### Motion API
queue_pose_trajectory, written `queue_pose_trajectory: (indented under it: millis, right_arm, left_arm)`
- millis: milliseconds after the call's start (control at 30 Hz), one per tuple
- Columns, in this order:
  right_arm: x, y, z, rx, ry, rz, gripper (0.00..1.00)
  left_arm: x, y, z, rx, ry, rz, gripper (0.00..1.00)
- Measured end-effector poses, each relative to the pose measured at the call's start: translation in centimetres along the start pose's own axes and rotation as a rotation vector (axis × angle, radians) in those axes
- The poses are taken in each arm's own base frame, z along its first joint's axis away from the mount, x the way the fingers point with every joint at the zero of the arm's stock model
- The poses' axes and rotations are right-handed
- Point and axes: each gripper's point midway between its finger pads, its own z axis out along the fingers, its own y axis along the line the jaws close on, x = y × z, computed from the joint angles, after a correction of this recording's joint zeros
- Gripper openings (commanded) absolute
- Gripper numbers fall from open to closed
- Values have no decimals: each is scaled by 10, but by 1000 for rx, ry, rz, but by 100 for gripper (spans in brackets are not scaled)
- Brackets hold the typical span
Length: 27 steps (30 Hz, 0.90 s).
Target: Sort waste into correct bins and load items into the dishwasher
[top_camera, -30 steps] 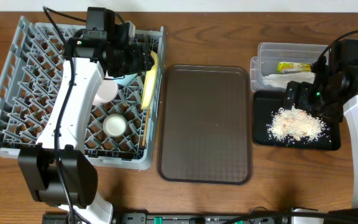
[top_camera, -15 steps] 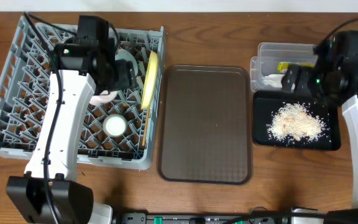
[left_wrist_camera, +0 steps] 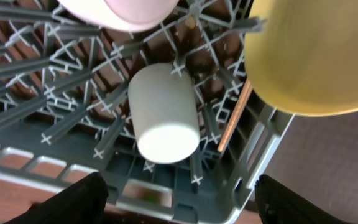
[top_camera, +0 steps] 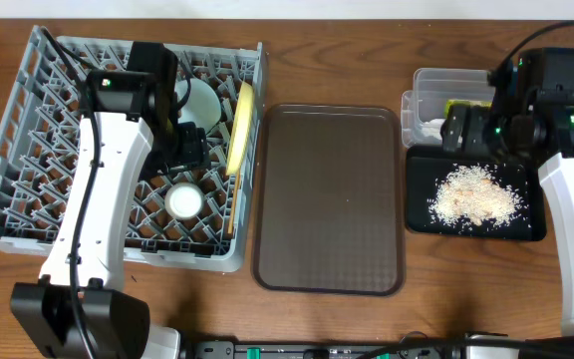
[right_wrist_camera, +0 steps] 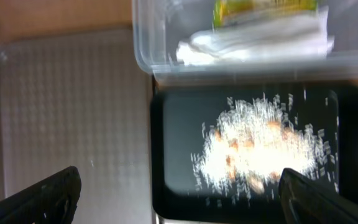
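Left tool (top_camera: 182, 148) (left_wrist_camera: 180, 186): 2 fingers spread wide with nothing between them, hanging over the grey dish rack (top_camera: 28, 150) (left_wrist_camera: 42, 118)
Small white cup (top_camera: 184, 201) (left_wrist_camera: 163, 118): among the pegs, right under the left tool
White bowl (left_wrist_camera: 123, 12): beyond the cup from the left tool, only its edge showing in the wrist view
Light blue bowl (top_camera: 204, 100): in the rack just beside the left tool, partly hidden by the arm
Pale yellow plate (top_camera: 239, 125) (left_wrist_camera: 316, 56): on edge, off to the side of the left tool, near the rack wall
Chopsticks (left_wrist_camera: 234, 124): thin wooden strip between cup and plate
Right tool (top_camera: 466, 130) (right_wrist_camera: 179, 180): fingers wide apart, empty, over where the 2 bins meet
Clear tub (top_camera: 436, 80) (right_wrist_camera: 142, 37): just ahead of the right tool, holding the napkin (top_camera: 429, 128) (right_wrist_camera: 253, 40) and the wrapper (top_camera: 466, 105) (right_wrist_camera: 263, 7)
Black tray (top_camera: 531, 224) (right_wrist_camera: 166, 162): under the right tool, touching the tub, with the grains (top_camera: 474, 197) (right_wrist_camera: 260, 146) heaped in it
Brown serving tray (top_camera: 329, 199) (right_wrist_camera: 61, 112): on the tabletop (top_camera: 367, 60) between the 2 tools
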Motion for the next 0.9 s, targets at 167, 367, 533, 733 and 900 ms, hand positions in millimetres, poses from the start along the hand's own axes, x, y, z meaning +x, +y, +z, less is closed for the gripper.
queue_pose_trajectory:
  millis: [167,367,533,733,900]
  right_arm:
    - [14,-3,0,15,55,3,99]
    - [29,-6,13,13,32,-5,99]
    - [49,-6,11,-6,-90,-27,99]
    - [73,-11,-17,-15,-297,-43,99]
    - [88,-17,-39,-2,-403,-44,99]
  left_arm:
    - [1,2,-4,-5,-16,0,79]
    - [9,5,-19,30,-150,-4,79]
    - [26,10,-24,72,-298,-4,79]
    - [53,18,-23,130,-505,-2,79]
    - [81,26,-26,173,-661,-2,93]
